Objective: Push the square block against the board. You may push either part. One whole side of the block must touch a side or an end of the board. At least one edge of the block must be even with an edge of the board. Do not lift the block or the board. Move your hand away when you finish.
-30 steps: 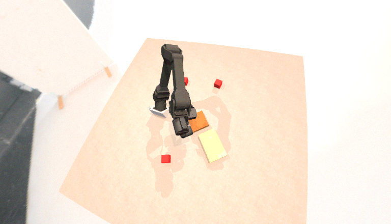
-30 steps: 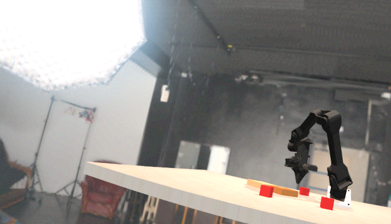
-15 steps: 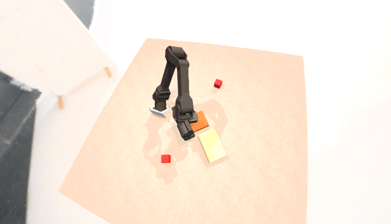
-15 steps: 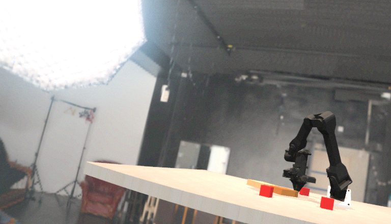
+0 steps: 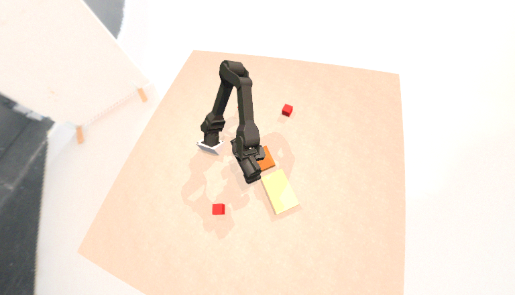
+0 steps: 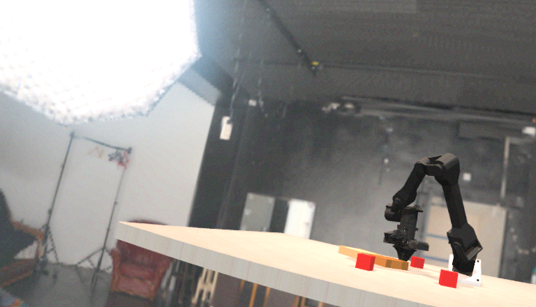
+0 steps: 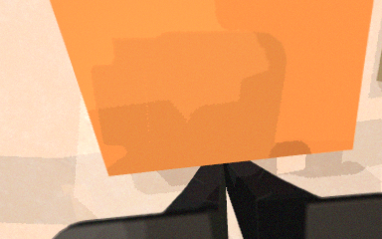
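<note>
The orange square block (image 5: 268, 158) (image 6: 396, 264) (image 7: 209, 80) lies flat on the table. It is close to one end of the pale yellow board (image 5: 279, 191) (image 6: 348, 250), and the arm hides part of it in the top view. In the wrist view a sliver of the board (image 7: 379, 72) shows at the right edge, with a narrow strip of table between it and the block. My gripper (image 5: 252, 172) (image 6: 405, 257) (image 7: 220, 155) is shut on nothing. It is low over the table, and its tips are at the middle of the block's near edge.
Red cubes stand on the table: one at the far side (image 5: 287, 109), one at the near left (image 5: 218, 208), and three show in the exterior view (image 6: 364, 261) (image 6: 417, 262) (image 6: 447, 278). The arm's base (image 5: 210, 145) stands left of the block.
</note>
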`<state>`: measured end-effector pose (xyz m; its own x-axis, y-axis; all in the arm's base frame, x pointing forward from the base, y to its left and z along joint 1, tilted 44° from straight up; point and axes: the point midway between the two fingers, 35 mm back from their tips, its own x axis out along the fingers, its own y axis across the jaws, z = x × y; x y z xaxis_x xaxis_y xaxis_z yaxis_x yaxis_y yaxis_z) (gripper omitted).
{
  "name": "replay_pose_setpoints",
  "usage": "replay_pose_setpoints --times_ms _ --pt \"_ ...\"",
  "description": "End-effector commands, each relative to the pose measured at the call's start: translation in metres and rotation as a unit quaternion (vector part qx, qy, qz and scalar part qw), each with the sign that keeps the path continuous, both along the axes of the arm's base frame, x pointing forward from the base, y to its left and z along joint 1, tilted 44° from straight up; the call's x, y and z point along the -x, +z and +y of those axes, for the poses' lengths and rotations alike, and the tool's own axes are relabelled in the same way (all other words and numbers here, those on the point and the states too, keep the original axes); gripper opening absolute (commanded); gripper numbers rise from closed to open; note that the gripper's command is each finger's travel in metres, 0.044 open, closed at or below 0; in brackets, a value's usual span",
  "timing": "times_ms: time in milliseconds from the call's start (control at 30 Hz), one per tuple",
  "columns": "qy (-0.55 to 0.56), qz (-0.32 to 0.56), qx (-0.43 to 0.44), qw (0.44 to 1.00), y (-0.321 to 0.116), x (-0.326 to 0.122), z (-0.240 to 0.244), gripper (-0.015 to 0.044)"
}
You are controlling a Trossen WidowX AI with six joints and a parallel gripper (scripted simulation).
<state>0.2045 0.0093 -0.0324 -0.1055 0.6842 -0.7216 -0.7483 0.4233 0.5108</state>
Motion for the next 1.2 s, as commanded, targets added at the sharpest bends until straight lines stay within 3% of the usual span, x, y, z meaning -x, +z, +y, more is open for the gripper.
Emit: replay_pose_setpoints --times_ms 0,467,1167 --pt "-0.003 -0.004 0.000 1.000 0.004 -0.005 0.002 0.0000" --pt "-0.003 -0.004 -0.001 1.000 0.012 -0.016 0.013 0.0000" --pt "-0.003 -0.004 0.001 1.000 -0.003 0.004 -0.007 0.0000"
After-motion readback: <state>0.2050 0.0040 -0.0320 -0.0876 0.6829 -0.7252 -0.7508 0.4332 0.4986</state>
